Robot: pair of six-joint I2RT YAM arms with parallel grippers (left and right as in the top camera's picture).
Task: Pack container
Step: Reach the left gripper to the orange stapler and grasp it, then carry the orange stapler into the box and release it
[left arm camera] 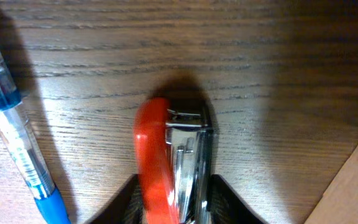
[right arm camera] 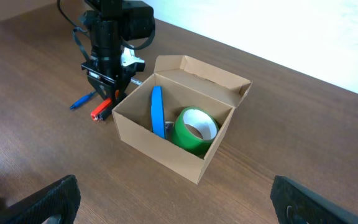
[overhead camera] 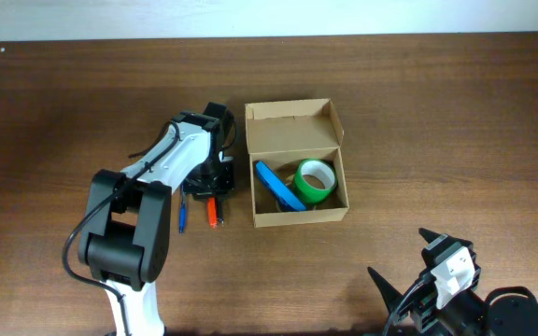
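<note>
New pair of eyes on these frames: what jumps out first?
The open tan container sits mid-table. It holds a green tape roll and a blue flat object standing on edge. Just left of it, the left gripper is down over an orange stapler, with fingers against both its sides and a blue pen lying alongside. The right gripper waits open and empty at the near right, apart from the box.

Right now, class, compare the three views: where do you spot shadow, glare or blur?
Overhead: even light, sharp. Left wrist: dark shadow around the stapler, bright patch on wood beside the pen. Right wrist: container crisp, fingers blurred dark in lower corners, background washed out.
</note>
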